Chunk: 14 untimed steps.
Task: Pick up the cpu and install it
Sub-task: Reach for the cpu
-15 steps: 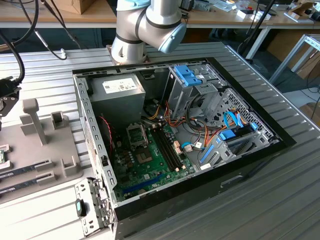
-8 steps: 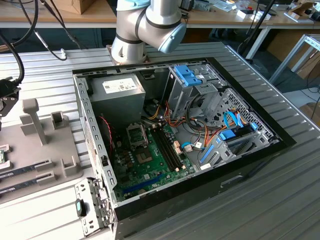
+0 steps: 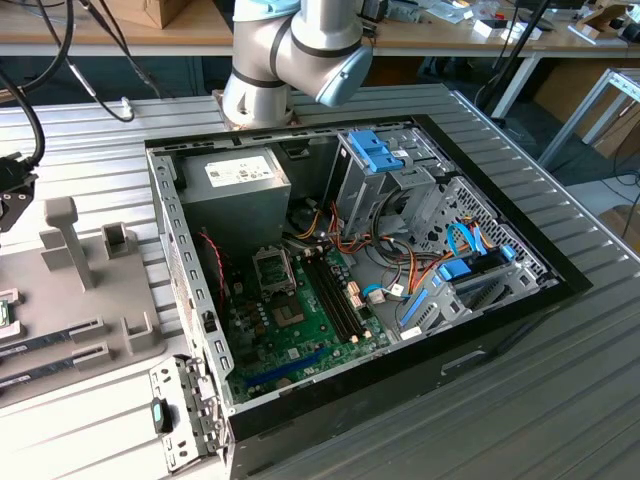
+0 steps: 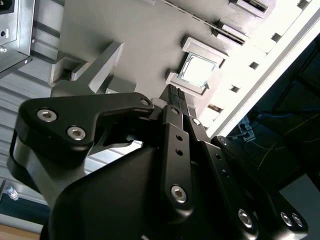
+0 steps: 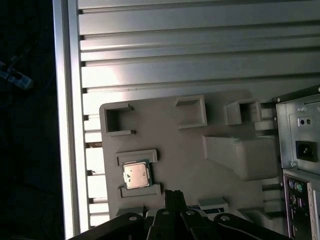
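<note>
Jaws closed, near one cpu [image 5: 136, 175]

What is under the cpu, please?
The cpu lies in a bracketed seat of the grey holder plate. The seat's floor directly beneath it is covered by the chip itself.

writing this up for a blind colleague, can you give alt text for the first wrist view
A small square cpu with a silvery top sits in a raised holder on a grey tray, which rests on a ribbed metal table. The black tool is close by the cpu but not holding it. The back of a computer case shows beside the tray.
</note>
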{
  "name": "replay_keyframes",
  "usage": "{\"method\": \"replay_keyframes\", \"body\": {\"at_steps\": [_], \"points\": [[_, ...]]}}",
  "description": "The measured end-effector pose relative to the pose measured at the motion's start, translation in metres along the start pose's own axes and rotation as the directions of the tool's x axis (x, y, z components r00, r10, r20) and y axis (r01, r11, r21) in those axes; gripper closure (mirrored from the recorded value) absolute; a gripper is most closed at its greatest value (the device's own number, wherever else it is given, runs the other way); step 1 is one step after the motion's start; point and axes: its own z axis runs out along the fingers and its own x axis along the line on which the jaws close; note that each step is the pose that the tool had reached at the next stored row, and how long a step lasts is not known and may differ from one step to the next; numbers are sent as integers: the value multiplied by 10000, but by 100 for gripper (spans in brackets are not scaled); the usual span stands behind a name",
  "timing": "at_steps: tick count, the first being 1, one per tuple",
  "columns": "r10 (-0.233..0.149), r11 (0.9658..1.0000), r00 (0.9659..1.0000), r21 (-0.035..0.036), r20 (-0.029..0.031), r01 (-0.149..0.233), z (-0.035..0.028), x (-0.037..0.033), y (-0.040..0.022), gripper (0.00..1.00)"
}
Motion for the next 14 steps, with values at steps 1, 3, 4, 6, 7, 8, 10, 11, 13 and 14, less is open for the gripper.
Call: {"method": "replay_keyframes", "body": {"at_steps": [1, 3, 4, 6, 7, 8, 10, 11, 13, 14], "points": [[-1, 10000, 10000, 0, 1, 1, 2, 2, 0, 89], [0, 10000, 10000, 1, -1, 0, 6, 9, 1, 89], [0, 10000, 10000, 1, 0, 0, 8, 13, 1, 89], [0, 10000, 10000, 1, -1, 0, 12, 21, 1, 89], [0, 10000, 10000, 1, -1, 0, 16, 26, 2, 89], [0, 10000, 10000, 1, -1, 0, 18, 29, 1, 89], [0, 10000, 10000, 1, -1, 0, 22, 37, 1, 89], [0, 10000, 10000, 1, -1, 0, 25, 41, 1, 89], [0, 10000, 10000, 1, -1, 0, 30, 50, 0, 89], [0, 10000, 10000, 1, -2, 0, 32, 55, 0, 89]]}}
